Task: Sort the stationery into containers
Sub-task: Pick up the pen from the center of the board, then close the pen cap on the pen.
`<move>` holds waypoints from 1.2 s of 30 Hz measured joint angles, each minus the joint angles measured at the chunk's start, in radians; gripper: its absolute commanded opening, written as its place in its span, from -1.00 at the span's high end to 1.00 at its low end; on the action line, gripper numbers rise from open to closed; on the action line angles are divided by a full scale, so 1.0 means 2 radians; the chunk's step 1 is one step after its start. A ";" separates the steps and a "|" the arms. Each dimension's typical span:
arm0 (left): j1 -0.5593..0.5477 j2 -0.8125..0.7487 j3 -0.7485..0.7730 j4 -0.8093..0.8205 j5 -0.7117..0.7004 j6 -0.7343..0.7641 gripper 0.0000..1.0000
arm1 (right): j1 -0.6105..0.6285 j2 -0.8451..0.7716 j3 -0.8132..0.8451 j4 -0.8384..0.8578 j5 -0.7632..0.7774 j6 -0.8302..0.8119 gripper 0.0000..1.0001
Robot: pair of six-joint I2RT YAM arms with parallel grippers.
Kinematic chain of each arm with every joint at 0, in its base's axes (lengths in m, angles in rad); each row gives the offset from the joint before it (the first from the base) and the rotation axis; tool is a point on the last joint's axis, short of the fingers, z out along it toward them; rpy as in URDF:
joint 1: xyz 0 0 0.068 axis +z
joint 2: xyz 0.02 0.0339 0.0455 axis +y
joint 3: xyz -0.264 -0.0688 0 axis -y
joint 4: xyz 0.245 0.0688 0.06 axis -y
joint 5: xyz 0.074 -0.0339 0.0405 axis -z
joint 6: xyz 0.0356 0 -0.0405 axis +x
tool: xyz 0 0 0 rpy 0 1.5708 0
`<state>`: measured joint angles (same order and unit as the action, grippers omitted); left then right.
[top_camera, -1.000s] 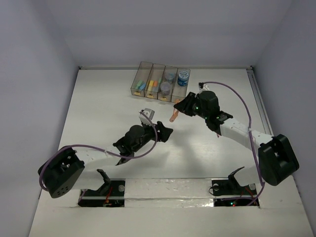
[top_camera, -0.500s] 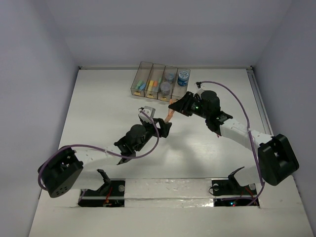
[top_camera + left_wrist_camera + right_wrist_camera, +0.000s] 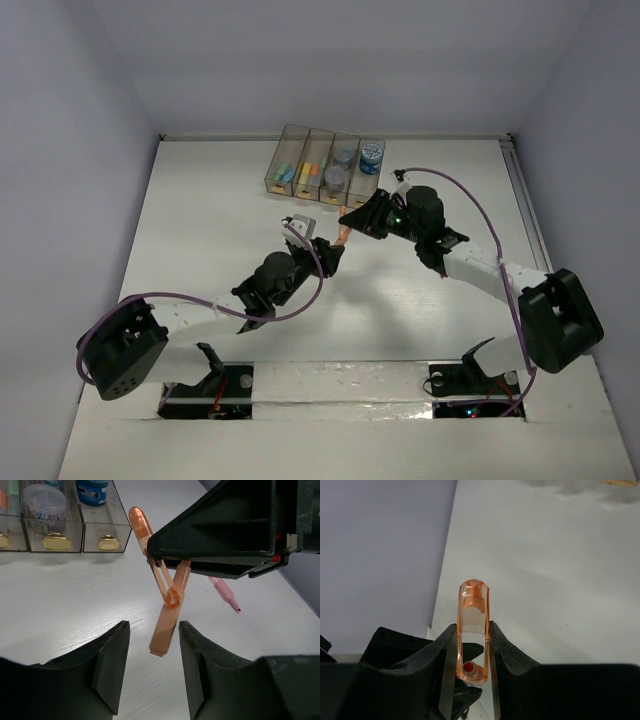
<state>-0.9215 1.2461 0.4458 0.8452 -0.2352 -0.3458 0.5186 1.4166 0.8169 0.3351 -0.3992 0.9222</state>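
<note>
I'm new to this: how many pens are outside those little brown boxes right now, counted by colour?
Orange marker: 1
Pink marker: 1
Total in view outside the boxes: 2

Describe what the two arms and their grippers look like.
The left arm and right arm pair white links with bulky black joint housings. A purple cable loops loosely along each. The left gripper and right gripper have matte black, blocky fingers with flat inner faces. A small green light glows near the right arm's wrist.
</note>
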 measured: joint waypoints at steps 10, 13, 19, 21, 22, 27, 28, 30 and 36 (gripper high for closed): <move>-0.002 0.000 0.000 0.002 0.015 0.000 0.30 | 0.000 0.006 -0.001 0.019 -0.002 0.007 0.89; -0.004 0.000 0.000 0.003 0.018 0.000 0.54 | 0.000 0.010 -0.001 0.020 -0.002 0.008 0.89; -0.004 0.000 0.001 0.003 0.018 0.000 1.00 | 0.000 0.011 -0.005 0.030 0.002 0.009 0.89; -0.004 0.000 0.003 -0.002 0.016 -0.001 1.00 | 0.002 0.011 -0.008 0.034 0.008 0.009 0.90; -0.004 0.000 0.004 -0.004 0.015 -0.002 1.00 | 0.004 0.010 -0.008 0.035 0.014 0.008 0.90; -0.004 0.000 0.009 -0.007 0.004 -0.012 1.00 | 0.020 -0.005 -0.016 0.045 0.058 0.000 0.90; -0.004 0.000 0.010 -0.009 0.002 -0.016 1.00 | 0.024 -0.010 -0.020 0.047 0.068 -0.002 0.90; -0.005 0.000 0.013 -0.014 -0.002 -0.025 1.00 | 0.031 -0.018 -0.027 0.051 0.090 -0.006 0.88; -0.006 -0.008 0.020 -0.035 -0.020 -0.051 1.00 | 0.054 -0.024 -0.031 0.060 0.140 -0.020 0.86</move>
<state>-0.9344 1.2297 0.4850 0.7761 -0.2752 -0.4477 0.6270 1.3678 0.7544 0.4553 -0.1200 0.8818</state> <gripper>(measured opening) 0.149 0.331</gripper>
